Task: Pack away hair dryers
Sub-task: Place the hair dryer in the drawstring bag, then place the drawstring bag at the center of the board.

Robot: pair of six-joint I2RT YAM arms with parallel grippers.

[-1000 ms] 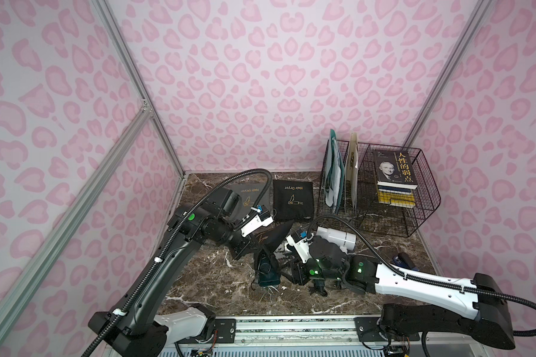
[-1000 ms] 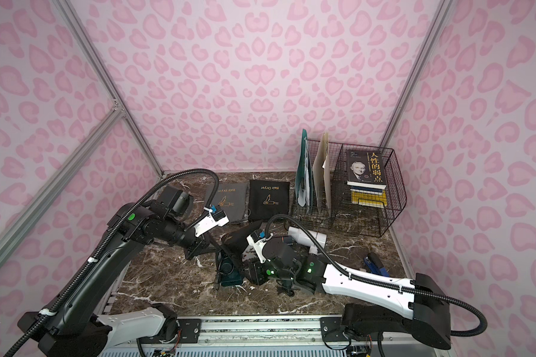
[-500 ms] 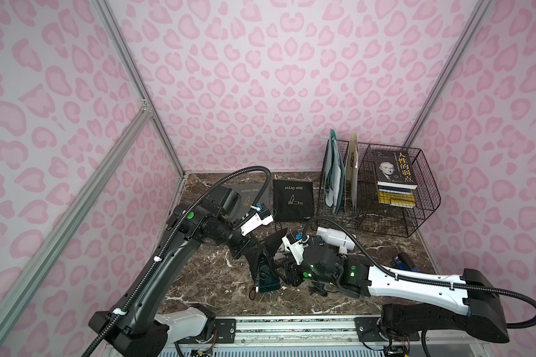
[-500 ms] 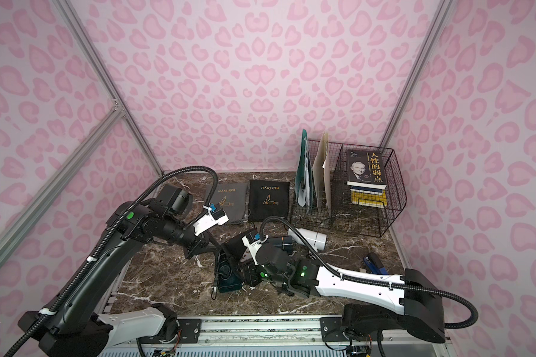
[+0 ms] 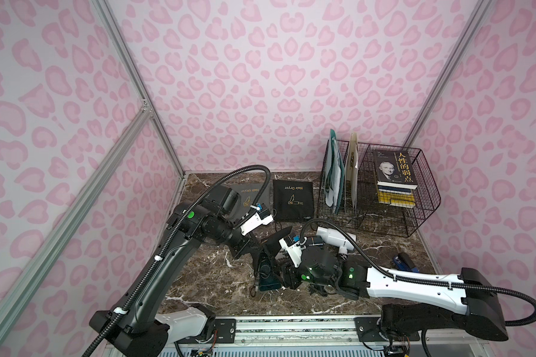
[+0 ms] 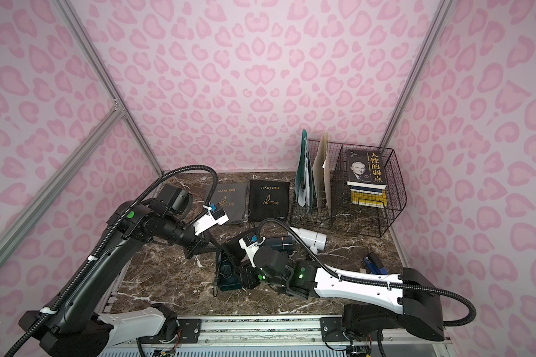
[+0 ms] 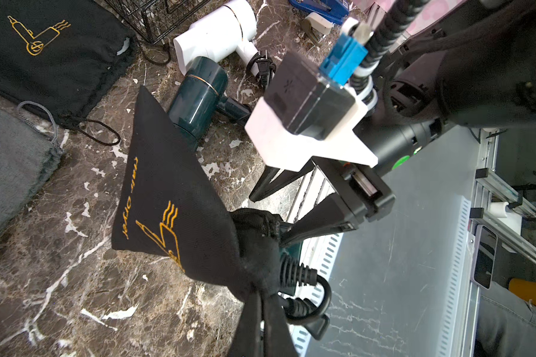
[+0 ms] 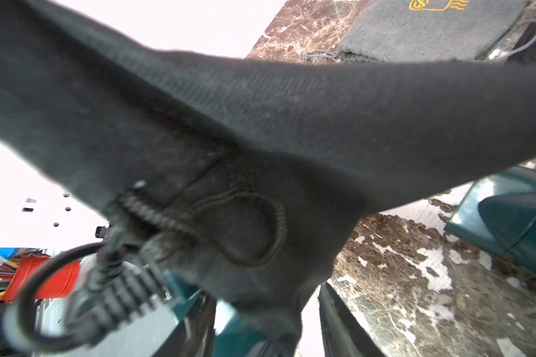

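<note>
Pink leopard-print walls box in a dark marble tabletop [image 5: 205,278], and all the action sits just to 9 o'clock of its centre. Left gripper [image 7: 260,303] is clamped tight on the mouth hem of a black "Hair Dryer" pouch [image 7: 167,197], and the bag is held up at a tilt, its closed corner pointing toward 1 to 2 o'clock in both top views. Poking out of that mouth is a teal hair dryer [image 5: 268,282], partly in and partly out, with its ribbed black cord [image 7: 294,273] looped outside the fabric. Whether it rests on the marble, I can't tell.

Right gripper [image 7: 268,216] sits on the 3 o'clock side of the bag, jaws parted about halfway. One finger [image 7: 270,182] hangs in free air, and the other is right at the pouch mouth beside the teal plastic. In the right wrist view, teal shows between the fingers with a gap on one side, so there's no squeeze on it.

Just to 3 o'clock of centre lie the other two, snug against each other: second teal dryer [image 6: 279,242] and white hair dryer [image 6: 311,238], both out on the marble, unpacked. At 12 o'clock lies a flat black pouch [image 5: 293,201], with a grey pouch [image 6: 229,197] beside it at 11. Wire basket [image 5: 427,191] with books stands at 2 o'clock, and a blue stapler [image 5: 404,261] lies near the 3 o'clock edge.
</note>
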